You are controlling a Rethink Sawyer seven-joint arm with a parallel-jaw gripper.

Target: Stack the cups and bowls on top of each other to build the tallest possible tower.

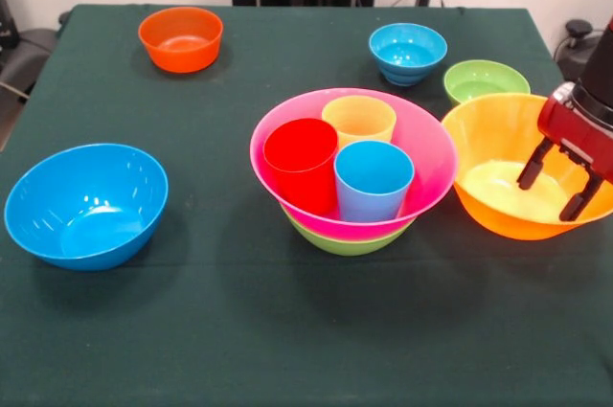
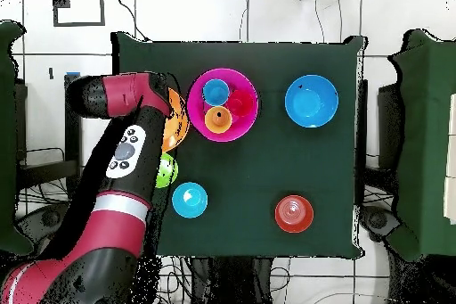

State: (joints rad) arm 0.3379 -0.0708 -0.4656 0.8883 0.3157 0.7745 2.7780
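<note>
Standing near the middle of the surface [image 1: 192,330], the tower [image 1: 351,177] so far is a large pink bowl [image 1: 426,182] nested in a green bowl [image 1: 347,242], with three cups upright side by side inside it: red cup [image 1: 301,164] on the left, yellow cup [image 1: 359,120] behind, light blue cup [image 1: 373,180] in front. Just right of the pile, touching or nearly touching its rim, sits the large yellow-orange bowl [image 1: 479,153]. The gripper [image 1: 560,182] hangs over that bowl's hollow with its fingers apart, holding nothing.

All of this looks like thin, glossy plastic: light, stiff enough to keep its shape, and likely slippery, so a pinch on a bowl's rim, one finger inside and one outside, seems the surest hold. The cups would probably take a squeeze across the wall near the lip; being loose in the pink bowl, they may tip if it is jostled.

Counted in the front view: three cups and seven bowls. Besides the three bowls named, there is a medium blue bowl [image 1: 86,204] at near left, a small orange bowl [image 1: 180,38] at far left, a small blue bowl [image 1: 408,53] at far right, and a small green bowl [image 1: 486,79] behind the yellow-orange one.
</note>
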